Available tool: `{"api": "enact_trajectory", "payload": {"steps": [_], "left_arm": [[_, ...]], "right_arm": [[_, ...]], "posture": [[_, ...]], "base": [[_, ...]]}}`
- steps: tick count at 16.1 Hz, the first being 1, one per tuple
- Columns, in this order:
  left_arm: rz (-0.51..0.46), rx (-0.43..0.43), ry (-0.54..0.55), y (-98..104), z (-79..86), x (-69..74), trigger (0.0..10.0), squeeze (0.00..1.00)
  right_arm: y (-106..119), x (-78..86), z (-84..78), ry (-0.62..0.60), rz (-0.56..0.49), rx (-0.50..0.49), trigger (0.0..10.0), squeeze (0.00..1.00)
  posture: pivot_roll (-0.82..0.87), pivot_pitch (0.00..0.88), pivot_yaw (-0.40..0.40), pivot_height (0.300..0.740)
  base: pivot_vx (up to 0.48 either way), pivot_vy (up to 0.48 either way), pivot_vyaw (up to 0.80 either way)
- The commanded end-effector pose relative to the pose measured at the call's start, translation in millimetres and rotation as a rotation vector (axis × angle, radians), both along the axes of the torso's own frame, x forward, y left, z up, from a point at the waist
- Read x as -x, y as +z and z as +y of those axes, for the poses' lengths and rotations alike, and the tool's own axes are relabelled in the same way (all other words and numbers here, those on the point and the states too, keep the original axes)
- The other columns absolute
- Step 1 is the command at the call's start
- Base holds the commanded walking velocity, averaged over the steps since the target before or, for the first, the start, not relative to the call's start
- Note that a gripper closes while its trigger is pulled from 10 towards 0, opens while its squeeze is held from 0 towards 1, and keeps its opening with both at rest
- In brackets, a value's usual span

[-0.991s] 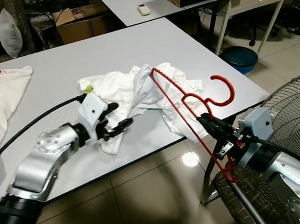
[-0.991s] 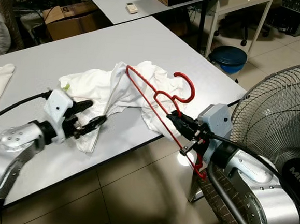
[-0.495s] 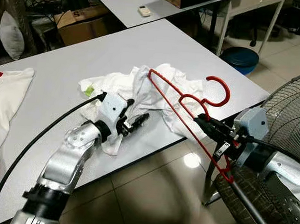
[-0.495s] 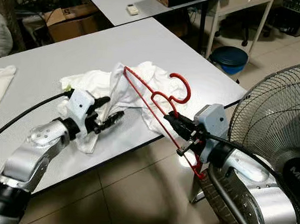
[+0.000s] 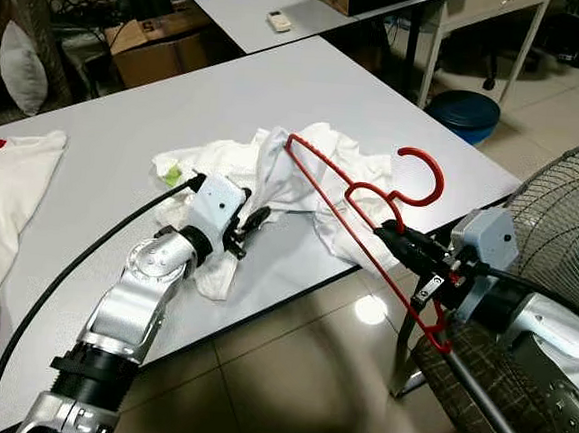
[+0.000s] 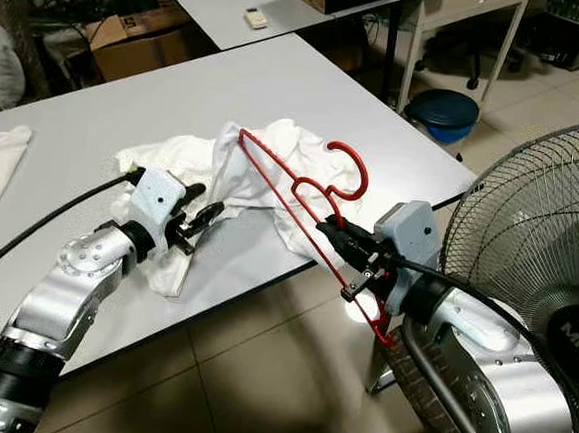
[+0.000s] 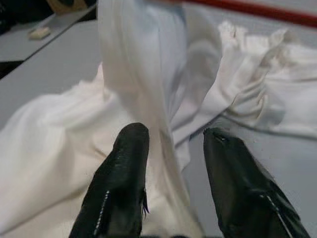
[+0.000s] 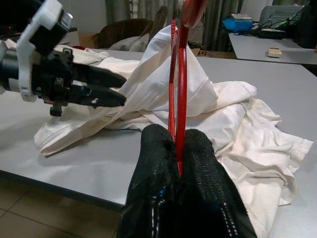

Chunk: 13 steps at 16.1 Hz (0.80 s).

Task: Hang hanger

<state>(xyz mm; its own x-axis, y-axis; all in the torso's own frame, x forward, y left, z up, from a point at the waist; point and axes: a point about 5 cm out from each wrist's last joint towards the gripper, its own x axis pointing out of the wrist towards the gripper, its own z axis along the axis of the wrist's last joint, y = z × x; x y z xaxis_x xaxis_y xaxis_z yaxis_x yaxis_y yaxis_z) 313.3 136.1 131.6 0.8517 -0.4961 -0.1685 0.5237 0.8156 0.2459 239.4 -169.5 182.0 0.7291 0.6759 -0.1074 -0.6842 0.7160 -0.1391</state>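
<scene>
Hanger (image 5: pixel 361 197), red plastic, held up off the grey counter (image 5: pixel 126 123) near its front right edge. Pinched at the neck below the hook by the right gripper (image 8: pixel 179 148), jaws pressed tight on the thin red rod. Long axis slanted from the raised far shoulder, buried in the white shirt (image 5: pixel 303 177), down toward the right gripper; hook (image 5: pixel 421 177) curled upward at the right. Shirt crumpled on the counter (partly draped over the far shoulder of the hanger, collar not findable). Left gripper (image 7: pixel 173 144) low over the shirt's near folds, jaws spread with a ridge of cloth rising between them, not yet closed. Cloth lay straight ahead of those jaws, left arm plainly the nearer one to it. Judged: next move likely a pinch of that fold.
</scene>
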Motion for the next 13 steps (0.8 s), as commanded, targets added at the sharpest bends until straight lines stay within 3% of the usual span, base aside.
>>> {"api": "enact_trajectory", "payload": {"steps": [1,8,13], "left_arm": [[0.013,-0.041,0.024,-3.0,3.3,-1.8,0.0,0.0],[0.005,-0.064,0.073,-4.7,8.8,-8.9,0.0,0.0],[-0.014,-0.103,0.089,-0.1,21.4,-12.8,0.0,0.0]], "right_arm": [[7.3,0.9,6.2,0.026,-0.031,-0.002,10.0,0.0],[8.1,0.5,6.4,0.028,-0.034,0.001,10.0,0.0],[6.7,-0.2,6.5,0.02,-0.034,0.002,10.0,0.0]], "posture": [[-0.15,0.068,0.189,0.74],[-0.15,0.066,0.189,0.74],[-0.14,0.061,0.202,0.74]], "base": [[0.0,0.0,0.0],[0.0,0.0,0.0],[0.0,0.0,0.0]]}}
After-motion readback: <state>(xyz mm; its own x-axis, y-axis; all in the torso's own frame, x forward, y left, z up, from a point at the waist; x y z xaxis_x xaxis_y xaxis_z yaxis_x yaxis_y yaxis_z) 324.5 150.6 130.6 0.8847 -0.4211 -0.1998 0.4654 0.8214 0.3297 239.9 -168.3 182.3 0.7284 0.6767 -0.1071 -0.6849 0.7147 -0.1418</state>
